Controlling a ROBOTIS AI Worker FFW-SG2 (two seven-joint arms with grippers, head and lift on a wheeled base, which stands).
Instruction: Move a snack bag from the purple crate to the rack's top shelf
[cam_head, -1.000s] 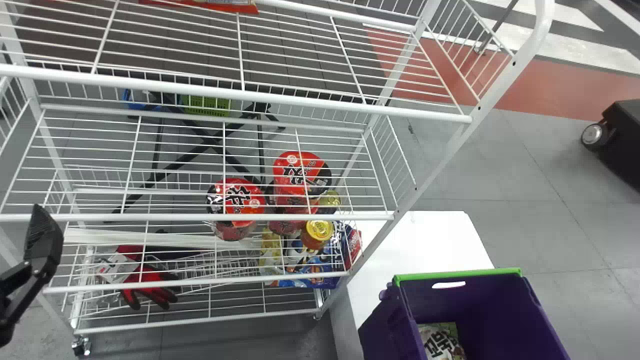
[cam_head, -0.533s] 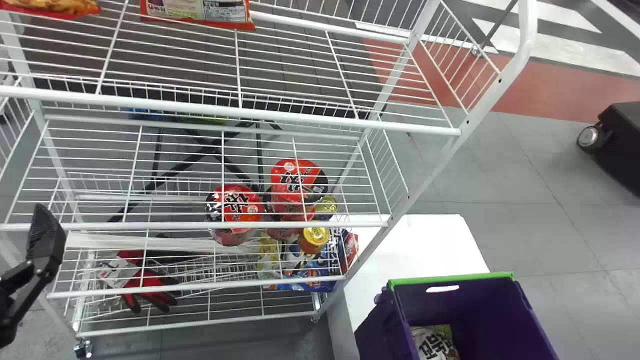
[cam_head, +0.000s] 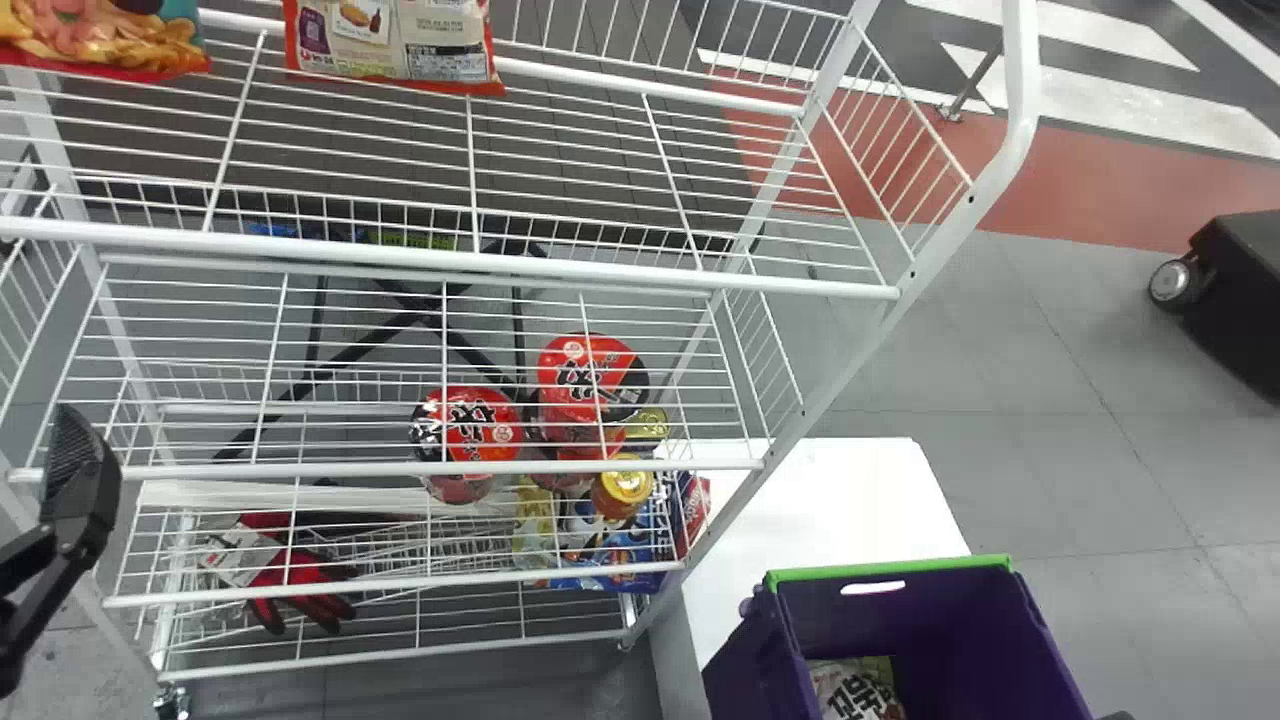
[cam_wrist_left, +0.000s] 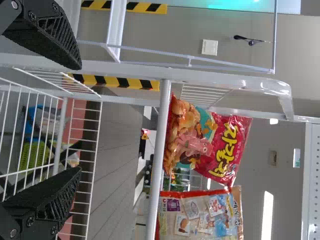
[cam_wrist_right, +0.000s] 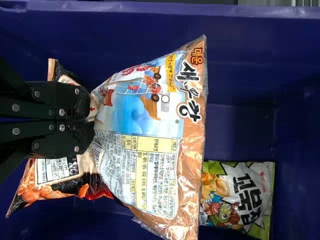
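In the head view, the scene is brightly and fairly evenly lit, and the grey floor (cam_head: 1000, 450) is washed in diffuse light. The white tabletop (cam_head: 820, 500) is overexposed, its surface burned out to near-blank white, and a pale brightness is thrown back by the rack (cam_head: 450, 261). The inside of the purple crate (cam_head: 940, 620) is left in shade. In the left wrist view, a strip light (cam_wrist_left: 267, 216) is blown out to white, and a glowing turquoise panel (cam_wrist_left: 235, 4) is seen at the edge. In the right wrist view, the crate's walls are sunk in dimness, while the snack bag (cam_wrist_right: 145, 120) is brightly lit, with small glints caught along its crinkled edges.
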